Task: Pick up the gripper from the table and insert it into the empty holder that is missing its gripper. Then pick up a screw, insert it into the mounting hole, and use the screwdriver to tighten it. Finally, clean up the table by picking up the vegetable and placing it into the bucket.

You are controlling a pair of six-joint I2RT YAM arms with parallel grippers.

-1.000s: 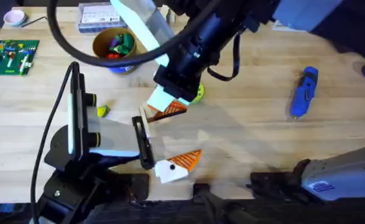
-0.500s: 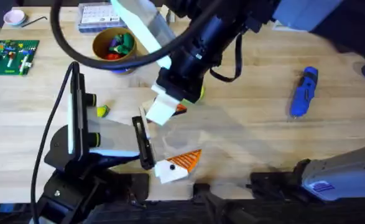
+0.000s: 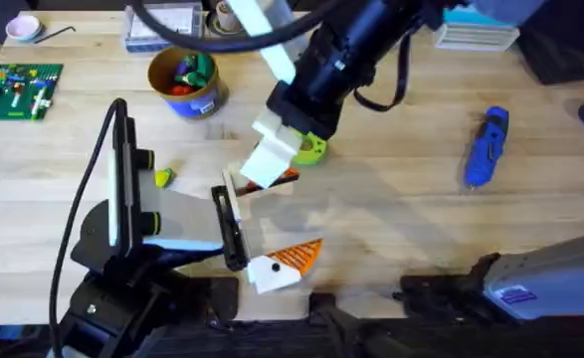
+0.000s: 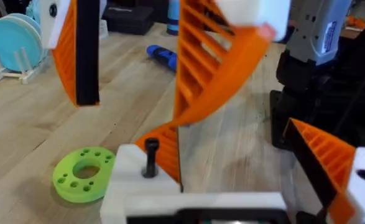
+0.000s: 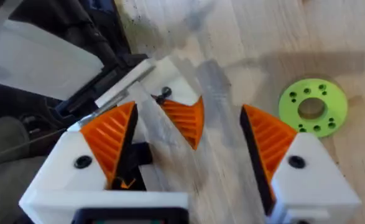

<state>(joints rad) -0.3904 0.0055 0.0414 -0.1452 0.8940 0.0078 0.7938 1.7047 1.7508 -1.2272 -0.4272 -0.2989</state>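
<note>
The orange ribbed gripper (image 3: 280, 178) sits in the white holder (image 4: 132, 183), which is one finger of my left gripper (image 3: 290, 215). A small black screw (image 5: 164, 94) stands upright in the holder's hole beside the wedge (image 5: 185, 118). My left gripper is open, its other orange-tipped finger (image 3: 293, 257) apart. My right gripper (image 3: 269, 157) hovers just above the holder, open with nothing between its fingers (image 5: 107, 137). The blue screwdriver (image 3: 486, 147) lies at the right. The yellow-green vegetable (image 3: 162, 178) lies left of the holder. The bucket (image 3: 184, 80) stands at the back left.
A bright green disc with holes (image 3: 309, 149) lies under the right arm. A green brick board (image 3: 18, 89), a pink dish (image 3: 23, 27) and a clear parts box (image 3: 162, 25) line the back left. The left arm's body (image 3: 122, 214) fills the lower left.
My right gripper has shifted slightly to the right, still just above the holder, uncovering more of the green disc. The orange gripper stays in the holder. The left arm has not moved.
</note>
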